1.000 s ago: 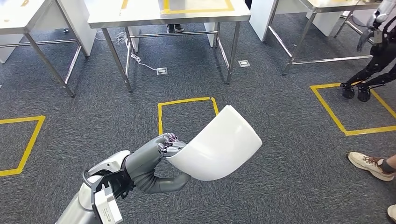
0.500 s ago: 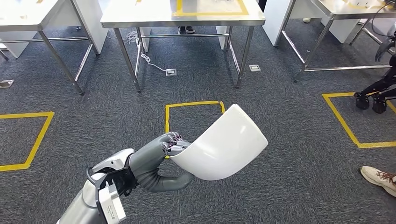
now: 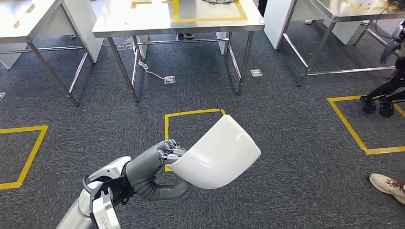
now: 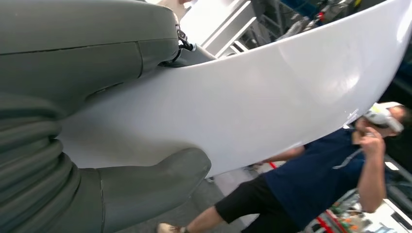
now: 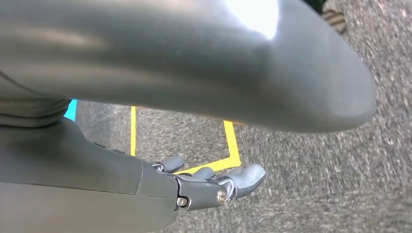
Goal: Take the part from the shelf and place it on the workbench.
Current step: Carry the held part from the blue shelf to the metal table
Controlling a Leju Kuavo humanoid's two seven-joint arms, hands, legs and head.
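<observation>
Since a second ago the camera has shifted — tables sit nearer. Left hand (image 3: 165, 155) grips the curved white part (image 3: 217, 155) over carpet; right hand (image 5: 214, 187) hangs with fingers apart — holding nothing.

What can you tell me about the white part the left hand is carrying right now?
The white part is a smooth, glossy curved panel, plastic by its look, with rounded corners and no visible markings. The left hand grips it at one edge, thumb pressed on one face and fingers on the other. It is held in the air above the grey carpet, over a yellow taped square, touching nothing else.
</observation>
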